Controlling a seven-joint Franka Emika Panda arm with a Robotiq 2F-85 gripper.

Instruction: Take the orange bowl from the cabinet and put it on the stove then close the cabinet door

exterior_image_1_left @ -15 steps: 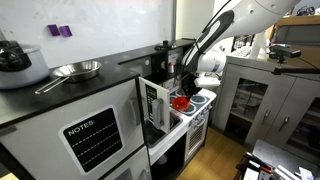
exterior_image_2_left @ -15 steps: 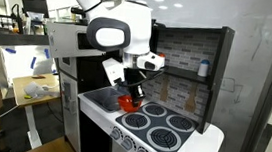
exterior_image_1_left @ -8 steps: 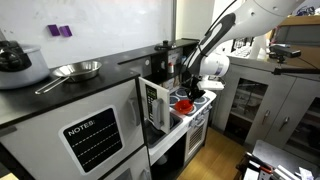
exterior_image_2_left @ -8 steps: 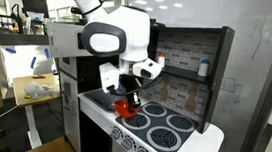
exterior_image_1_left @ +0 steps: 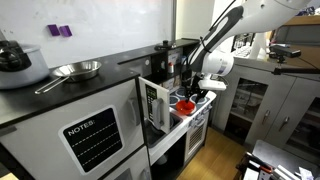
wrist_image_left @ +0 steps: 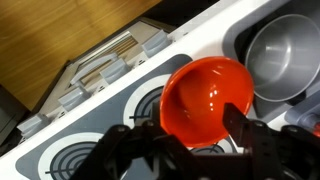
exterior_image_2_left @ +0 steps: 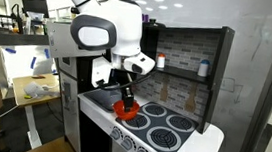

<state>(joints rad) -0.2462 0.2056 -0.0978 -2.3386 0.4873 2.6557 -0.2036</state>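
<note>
The white door (exterior_image_1_left: 152,103) is standing open on the left. Just right of it, the orange bowl (exterior_image_1_left: 184,104) is sitting on the stove (exterior_image_2_left: 185,141), over a front burner. The fingers (wrist_image_left: 238,122) are hanging parted right over the bowl's rim, gripping nothing. Further right in the wrist view, a grey metal vessel (wrist_image_left: 285,55) is sitting just beside the bowl.

Orange bowl (wrist_image_left: 205,95) on white stove (exterior_image_2_left: 166,129)

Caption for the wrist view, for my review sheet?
Orange bowl sits on the white stove between the fingers of the open end effector, grey metal basin beside it.
</note>
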